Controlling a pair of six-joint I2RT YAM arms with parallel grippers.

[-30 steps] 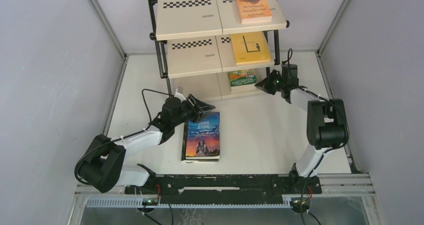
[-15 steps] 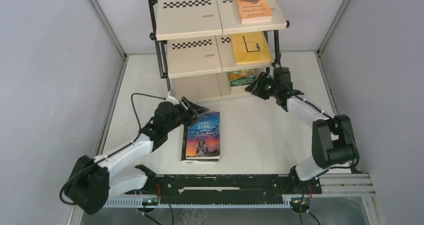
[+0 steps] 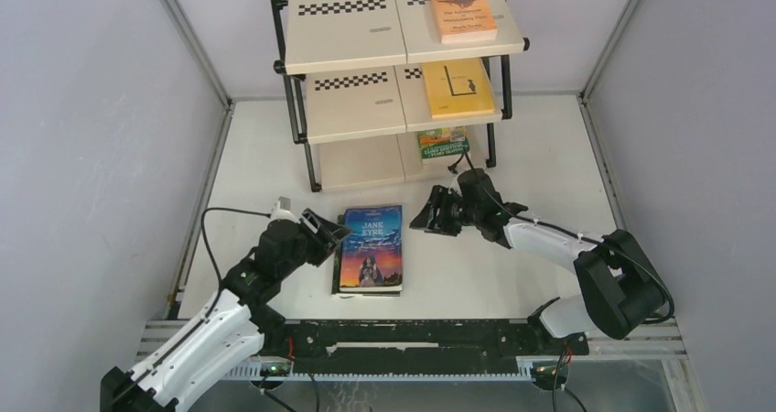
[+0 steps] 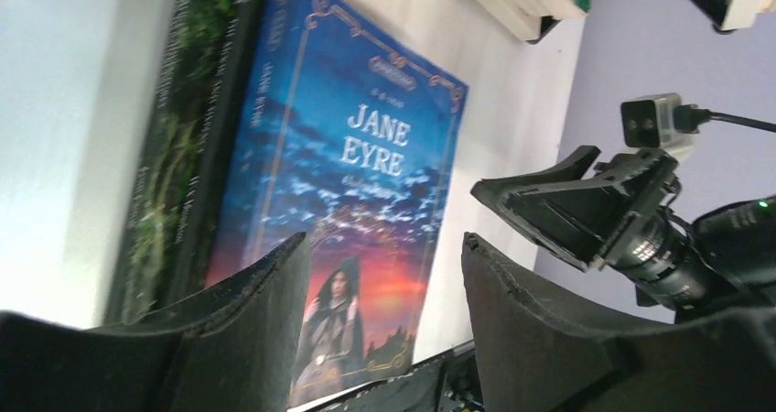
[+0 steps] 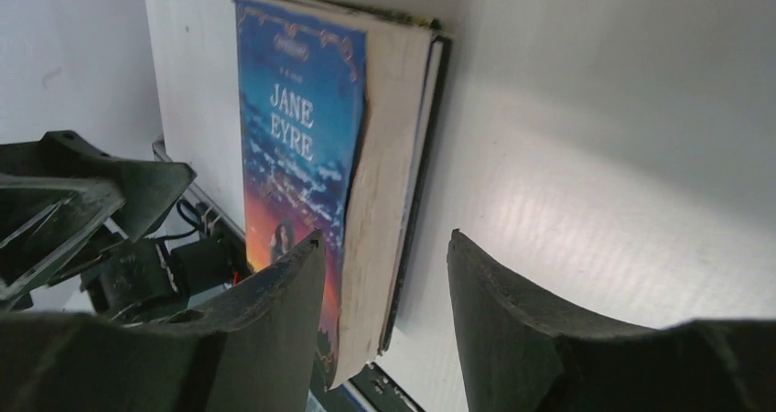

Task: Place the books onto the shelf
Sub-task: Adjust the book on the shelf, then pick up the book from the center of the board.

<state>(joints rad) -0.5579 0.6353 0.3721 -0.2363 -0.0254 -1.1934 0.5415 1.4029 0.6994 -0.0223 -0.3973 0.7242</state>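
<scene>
End effectors, two: left end effector [image 3: 322, 232] and right end effector [image 3: 428, 216], each with jaws apart and empty, flanked one stack on the surface [image 3: 494, 256]. Shelf [image 3: 348, 27], one, held three: orange book [image 3: 462, 9] top, yellow book [image 3: 456, 89] middle, green book [image 3: 443, 143] bottom. Stack: Jane Eyre [image 3: 371, 247] lay upon a dark book [image 4: 188, 137].

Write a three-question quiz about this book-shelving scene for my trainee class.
1. True or false: the Jane Eyre book lies on the table, not on the shelf.
2. Which book lies on the shelf's top tier? A a red book, B the orange book, C a purple book.
3. Fill in: the left pincer and the right pincer both stand ___.
Key: 1 true; 2 B; 3 open.
</scene>
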